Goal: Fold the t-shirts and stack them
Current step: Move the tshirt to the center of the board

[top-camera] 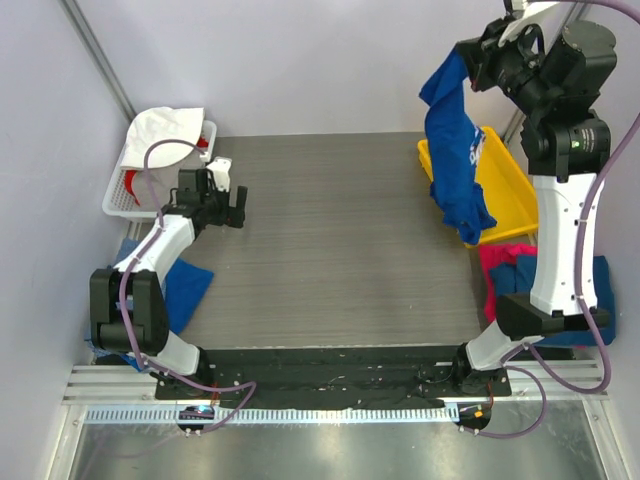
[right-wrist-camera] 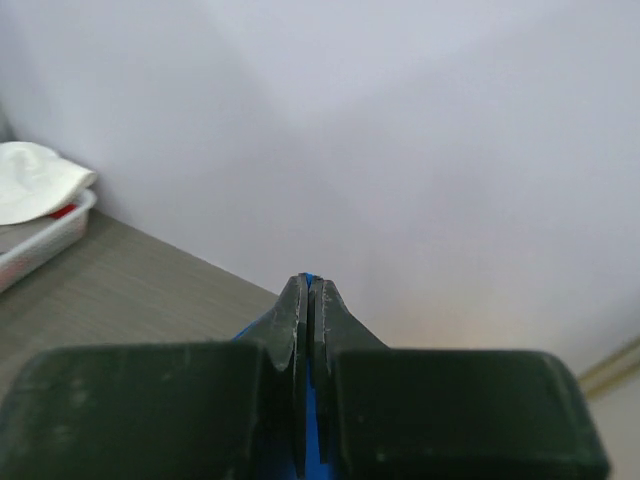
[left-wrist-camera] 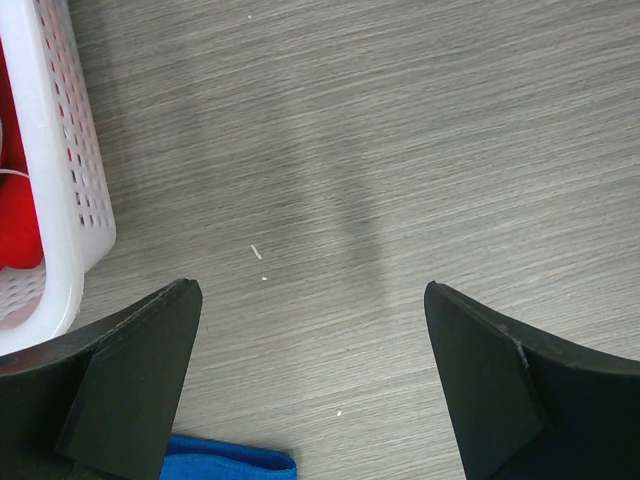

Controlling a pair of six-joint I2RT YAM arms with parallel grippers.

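- The right gripper [right-wrist-camera: 310, 290] is clenched on the royal blue t-shirt [top-camera: 452, 140], which hangs limp in soft creases above the yellow tray [top-camera: 510, 190].
- The left gripper [left-wrist-camera: 310, 380] gapes wide over the grey wood-grained table [top-camera: 340, 240], beside a white perforated basket [left-wrist-camera: 70, 180].
- Magenta and blue t-shirts [top-camera: 505, 268] lie at the table's front right corner.

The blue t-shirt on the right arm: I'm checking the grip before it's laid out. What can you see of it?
The blue t-shirt is soft royal-blue cloth, hanging crumpled from the right gripper, whose jaws are shut on a pinched fold; the wrist view shows only a blue sliver between them. A bit of white print shows midway down. Its lower end hangs over the yellow tray at the far right of the table; contact there cannot be told.
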